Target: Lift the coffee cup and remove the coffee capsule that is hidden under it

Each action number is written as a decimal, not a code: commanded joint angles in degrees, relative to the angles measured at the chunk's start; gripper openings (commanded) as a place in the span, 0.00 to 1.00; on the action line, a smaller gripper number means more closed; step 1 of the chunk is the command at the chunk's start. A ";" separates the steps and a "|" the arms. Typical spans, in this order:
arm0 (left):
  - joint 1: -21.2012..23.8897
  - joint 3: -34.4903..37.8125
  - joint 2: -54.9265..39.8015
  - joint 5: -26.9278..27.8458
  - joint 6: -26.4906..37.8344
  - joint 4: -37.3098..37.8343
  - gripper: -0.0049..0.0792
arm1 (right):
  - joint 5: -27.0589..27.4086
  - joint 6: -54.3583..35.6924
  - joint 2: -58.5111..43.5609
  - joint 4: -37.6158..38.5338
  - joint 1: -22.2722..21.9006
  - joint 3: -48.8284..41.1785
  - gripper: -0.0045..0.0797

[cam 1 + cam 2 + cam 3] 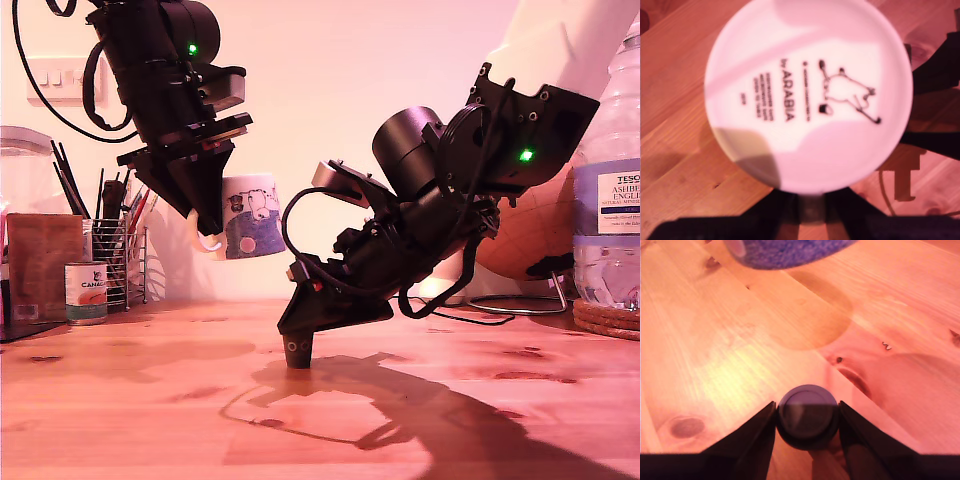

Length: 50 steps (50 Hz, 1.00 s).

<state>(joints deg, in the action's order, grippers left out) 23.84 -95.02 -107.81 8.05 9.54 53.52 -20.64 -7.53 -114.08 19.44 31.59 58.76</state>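
Note:
The coffee cup, a white mug with a sheep print and a blue-purple band, hangs in the air towards the exterior view's left, well above the wooden table. My first gripper is shut on it at the handle side. The first wrist view looks onto the cup's printed white base, with my first gripper just behind it. The coffee capsule, a small dark tapered pod, sits at table level near the middle. My second gripper is shut on the capsule, one finger on each side. The cup's band shows beyond.
At the exterior view's left stand a small labelled tin can, a wire utensil holder, a brown packet and a glass jar. At its right are a water bottle on a cork coaster and a globe on a metal stand.

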 commanded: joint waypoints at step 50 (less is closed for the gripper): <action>-0.48 -0.68 2.51 0.55 0.98 -1.92 0.03 | 2.19 -1.42 6.84 -19.15 -6.88 8.09 0.22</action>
<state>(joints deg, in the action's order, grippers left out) 23.49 -95.02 -107.81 8.05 9.89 52.75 -18.92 -8.19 -109.01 0.97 25.10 66.65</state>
